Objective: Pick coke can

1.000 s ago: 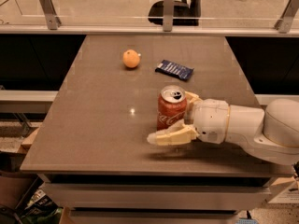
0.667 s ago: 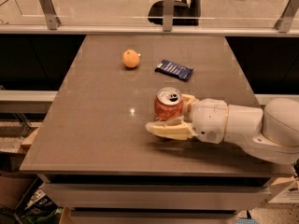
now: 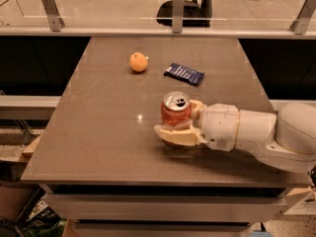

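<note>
Brown-grey tabletop fills the view, on a stand with shelves below. Near the front right, the white arm reaches in from the right, low over the surface. Its gripper clasps the coke can: near finger across the lower front, far finger behind. The can stands upright, right of table centre. Further back lies a dark blue snack wrapper, with an orange to its left, well apart. Beyond the far edge are a glass rail and an office chair.

Bare tabletop beside end effector at coke can; orange, wrapper well beyond.
</note>
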